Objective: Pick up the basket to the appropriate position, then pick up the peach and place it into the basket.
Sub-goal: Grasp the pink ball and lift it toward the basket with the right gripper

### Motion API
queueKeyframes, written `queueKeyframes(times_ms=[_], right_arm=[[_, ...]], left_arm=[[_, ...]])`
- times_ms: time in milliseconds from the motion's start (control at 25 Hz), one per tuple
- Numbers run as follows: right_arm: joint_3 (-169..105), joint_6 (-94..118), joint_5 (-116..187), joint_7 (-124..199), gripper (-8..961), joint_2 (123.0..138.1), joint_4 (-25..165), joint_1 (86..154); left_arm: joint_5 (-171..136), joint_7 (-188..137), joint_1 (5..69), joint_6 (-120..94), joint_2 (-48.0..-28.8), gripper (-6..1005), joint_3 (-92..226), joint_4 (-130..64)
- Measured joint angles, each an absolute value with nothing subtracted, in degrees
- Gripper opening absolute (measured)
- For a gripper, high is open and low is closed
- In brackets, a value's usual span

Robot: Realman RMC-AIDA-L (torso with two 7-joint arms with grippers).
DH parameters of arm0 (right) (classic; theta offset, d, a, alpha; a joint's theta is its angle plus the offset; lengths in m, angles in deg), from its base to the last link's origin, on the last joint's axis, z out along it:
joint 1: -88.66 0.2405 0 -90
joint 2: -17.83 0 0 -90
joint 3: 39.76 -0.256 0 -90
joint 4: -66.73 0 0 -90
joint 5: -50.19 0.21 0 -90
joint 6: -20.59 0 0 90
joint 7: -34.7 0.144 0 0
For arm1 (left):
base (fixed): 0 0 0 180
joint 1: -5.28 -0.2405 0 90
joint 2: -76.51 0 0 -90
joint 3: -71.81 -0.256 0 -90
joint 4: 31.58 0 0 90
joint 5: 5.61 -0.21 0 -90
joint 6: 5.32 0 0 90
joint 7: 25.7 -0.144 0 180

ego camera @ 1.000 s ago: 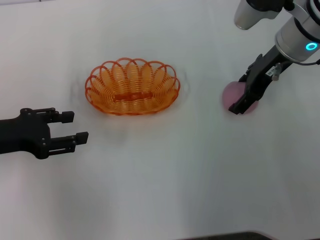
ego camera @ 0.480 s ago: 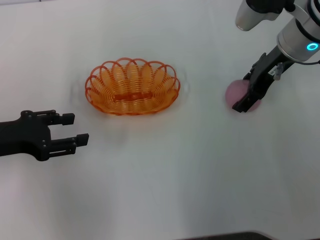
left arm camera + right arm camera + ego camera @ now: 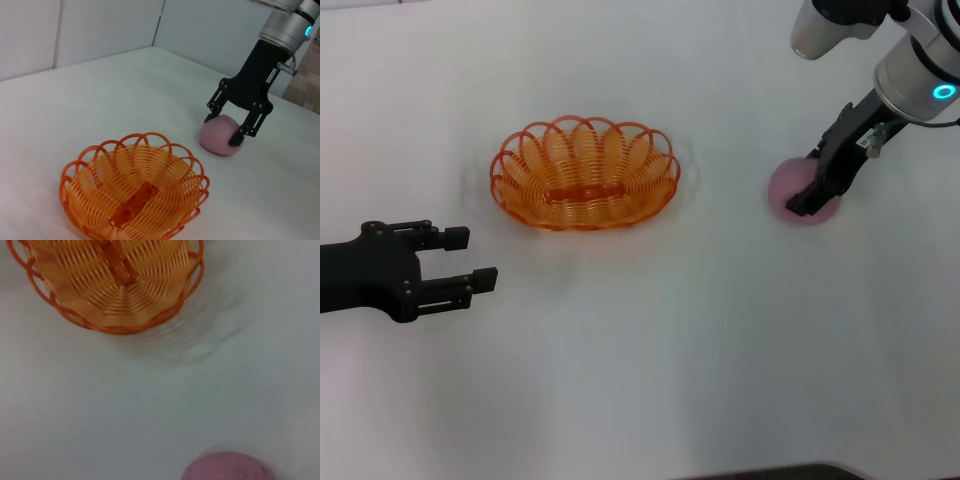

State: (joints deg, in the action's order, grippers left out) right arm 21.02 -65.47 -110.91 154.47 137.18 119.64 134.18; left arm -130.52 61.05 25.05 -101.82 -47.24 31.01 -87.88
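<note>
The orange wire basket rests on the white table, left of centre; it also shows in the left wrist view and the right wrist view. To its right, on the table, lies the pink peach. My right gripper is down over the peach, open, with one finger on each side of it. The right wrist view shows only the top of the peach. My left gripper hovers open and holding nothing, left of and nearer than the basket.
White table stretches on all sides with nothing else on it. A white wall stands behind the table in the left wrist view.
The right gripper has shifted slightly farther back over the peach. The left arm and the basket have stayed put.
</note>
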Motion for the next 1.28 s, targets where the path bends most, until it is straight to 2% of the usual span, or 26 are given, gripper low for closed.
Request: queueKeyframes(times_ms=[40,480,920,1280], right_arm=[[21.05,-65.61,-110.91,154.37,836,137.19,119.64,134.18],[21.64,-65.65,-110.91,154.31,382,137.27,119.65,134.38],[21.7,-65.79,-111.06,154.31,322,137.27,119.99,134.45],[21.67,-69.97,-110.62,154.56,224,137.27,124.31,134.63]], left_arm=[[-130.51,61.05,25.05,-101.78,-47.24,674,31.03,-87.89],[-130.53,61.04,25.06,-101.6,-47.24,674,31.07,-87.92],[-130.5,61.04,24.92,-101.81,-47.24,675,31.13,-87.92],[-130.5,61.05,24.88,-101.87,-47.24,674,31.12,-87.92]])
